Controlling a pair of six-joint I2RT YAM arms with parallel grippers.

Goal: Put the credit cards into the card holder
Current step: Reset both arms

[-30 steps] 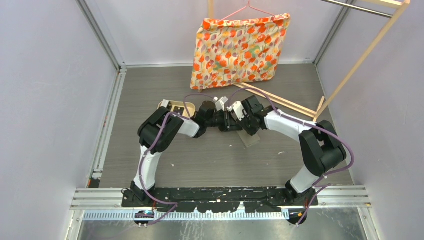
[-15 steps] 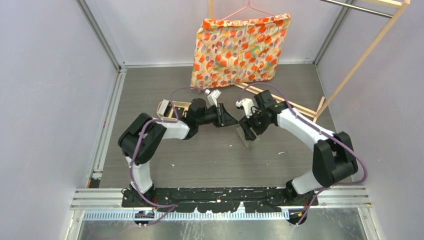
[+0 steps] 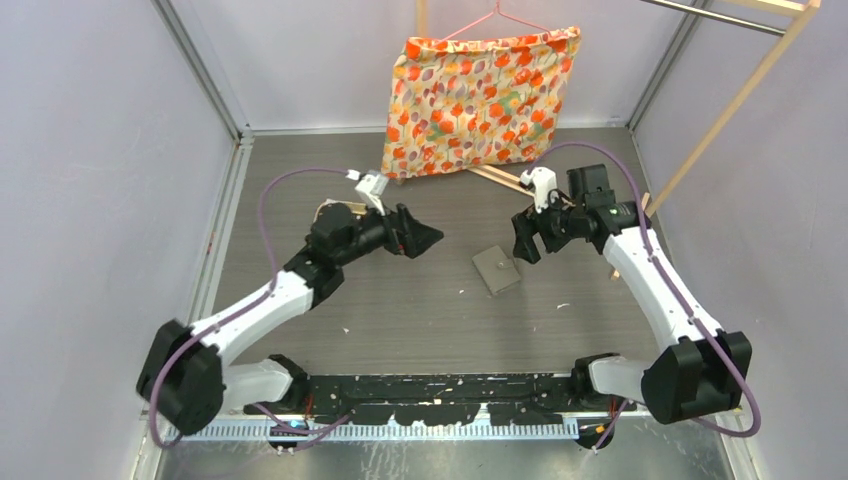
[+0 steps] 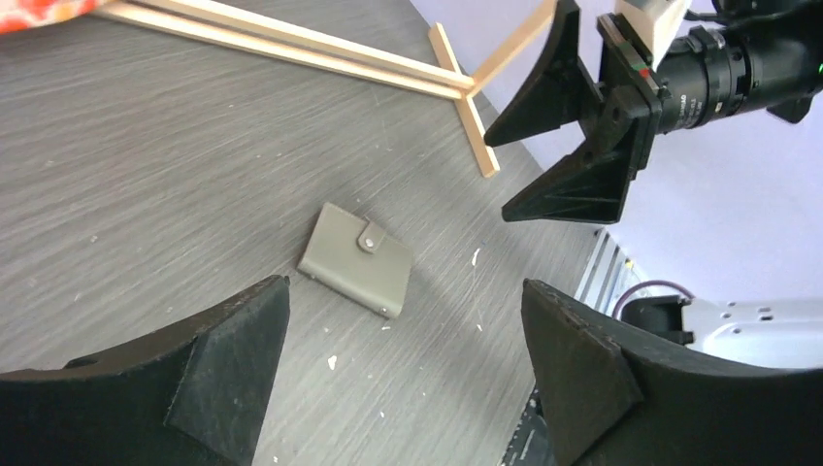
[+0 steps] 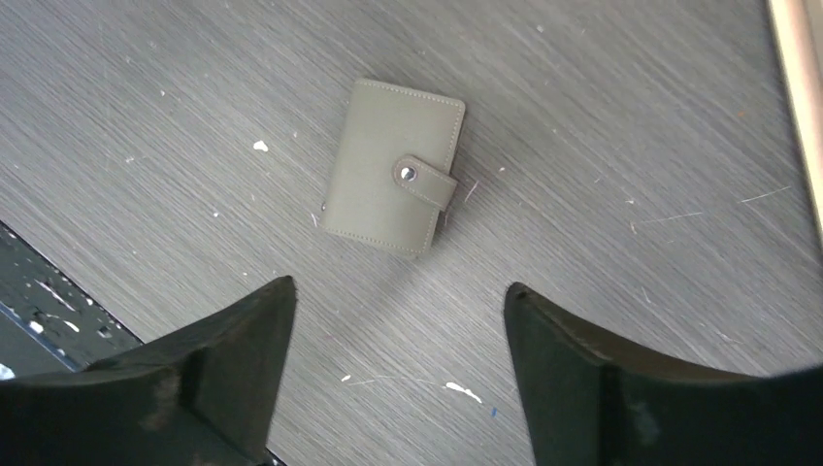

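Note:
The card holder (image 3: 497, 270) lies shut on the grey table between the two arms, its snap tab fastened. It also shows in the left wrist view (image 4: 354, 260) and the right wrist view (image 5: 393, 167). My left gripper (image 3: 428, 238) hangs to its left, above the table, open and empty (image 4: 405, 286). My right gripper (image 3: 520, 242) hovers just right of and above the holder, jaws wide apart with nothing between them (image 5: 400, 285). No credit cards are in view.
A floral cushion (image 3: 480, 95) hangs on a hanger at the back. A wooden rack's legs (image 3: 560, 200) lie on the table behind the holder and show as strips (image 4: 456, 83). A tan tray (image 3: 325, 210) peeks out behind the left arm.
Both arms have drawn apart from the centre, left going left and right going right. Both grippers have gone from shut to open. The closed card holder now lies uncovered.

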